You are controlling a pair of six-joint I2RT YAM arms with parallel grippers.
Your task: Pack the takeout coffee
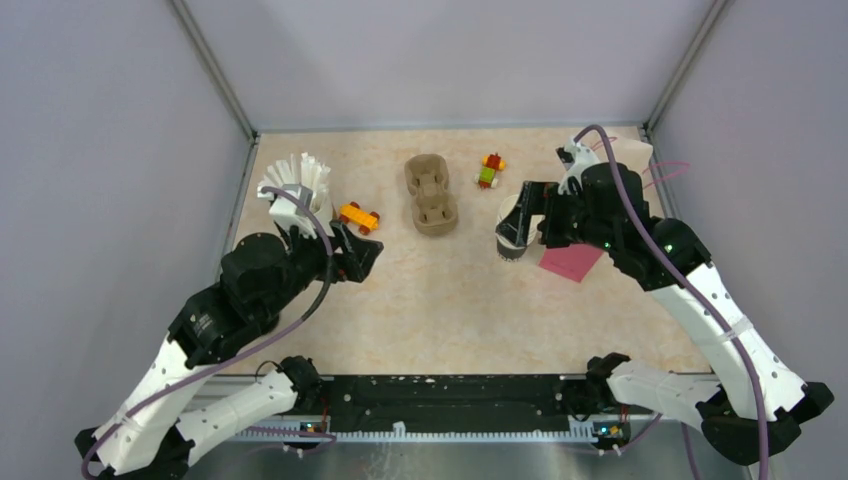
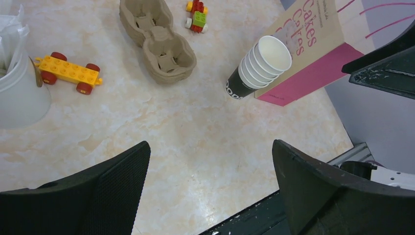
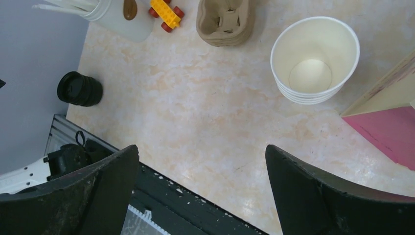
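The takeout coffee shows as a nested stack of paper cups (image 3: 313, 58), white inside, with a dark band at the bottom (image 2: 259, 66); it stands open-topped beside a pink bag. A black round stack that looks like lids (image 3: 80, 89) lies near the table's left front corner. In the top view my right gripper (image 1: 520, 225) hovers just over the cup stack (image 1: 508, 248) and partly hides it. In its own view the right gripper (image 3: 201, 149) is open and empty. My left gripper (image 2: 210, 147) is open over bare table, left of centre (image 1: 362, 255).
A brown pulp two-hole tray (image 1: 430, 195) lies at the back centre. A pale cup full of white sticks (image 1: 295, 185) stands at the back left, with a yellow toy car (image 1: 358, 216) beside it. A red-green toy (image 1: 490, 170) and a pink-and-white bag (image 2: 313, 54) sit at the back right.
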